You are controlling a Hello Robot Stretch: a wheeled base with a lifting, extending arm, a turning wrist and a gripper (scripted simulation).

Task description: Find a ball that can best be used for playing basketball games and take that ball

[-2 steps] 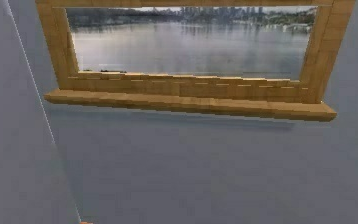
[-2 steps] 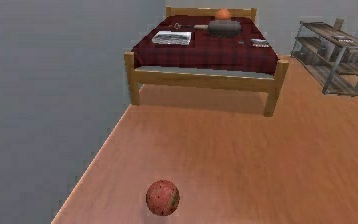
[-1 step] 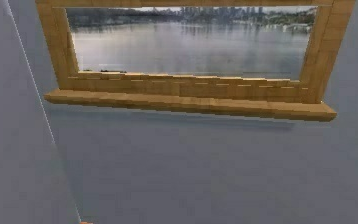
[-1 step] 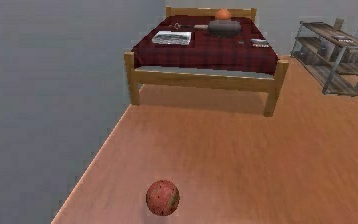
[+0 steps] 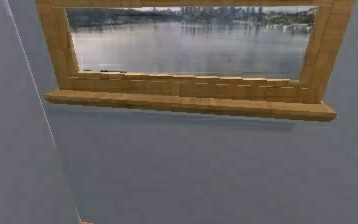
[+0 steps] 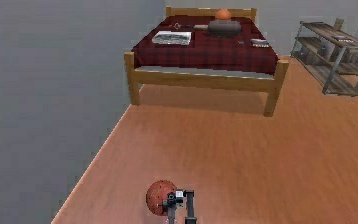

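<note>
An orange-brown ball with dark seams, like a basketball (image 6: 161, 197), lies on the wooden floor at the bottom of the arm side view. The gripper (image 6: 174, 201) is right against its right side, at the end of the short dark arm (image 6: 190, 212) that rises from the bottom edge. I cannot tell whether the gripper holds anything, since the ball rests on the floor at its far end. A second, smaller orange round thing (image 6: 224, 14) sits at the far end of the bed (image 6: 207, 50).
The wooden bed with a dark red cover carries a paper (image 6: 173, 38) and a dark grey object (image 6: 224, 27). A grey shelf unit (image 6: 337, 55) stands at the arm side view's right. A grey wall (image 6: 47, 90) runs along its left. Ahead, close, are a wood-framed window (image 5: 192, 45) and wall.
</note>
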